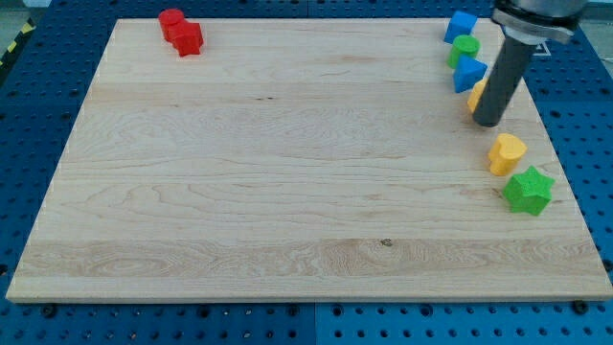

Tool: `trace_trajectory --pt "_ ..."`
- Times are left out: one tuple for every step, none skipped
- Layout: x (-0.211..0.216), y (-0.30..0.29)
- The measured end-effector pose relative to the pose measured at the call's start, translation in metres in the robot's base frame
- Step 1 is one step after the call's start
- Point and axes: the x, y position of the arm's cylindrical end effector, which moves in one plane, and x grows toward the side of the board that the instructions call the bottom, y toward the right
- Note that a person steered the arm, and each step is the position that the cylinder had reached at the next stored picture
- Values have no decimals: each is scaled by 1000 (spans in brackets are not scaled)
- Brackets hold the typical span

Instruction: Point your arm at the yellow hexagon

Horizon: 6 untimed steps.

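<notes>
A yellow block [474, 95], likely the hexagon, sits near the board's right edge, mostly hidden behind my rod. My tip [487, 123] rests on the board right beside it, just below and to its right. A second yellow block [507, 152], heart-like in shape, lies lower down, a short way below and to the right of the tip.
A blue block [461, 25], a green round block [465, 48] and another blue block [469, 73] line up above the tip. A green star [528, 191] lies at the lower right. A red cylinder [171, 19] and a red star-like block [187, 38] sit at the top left.
</notes>
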Motion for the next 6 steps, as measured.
trace_trajectory --pt "0 0" --pt "1 39" --pt "-22 70" --pt "-61 68" --pt "-64 67" --pt "-65 28"
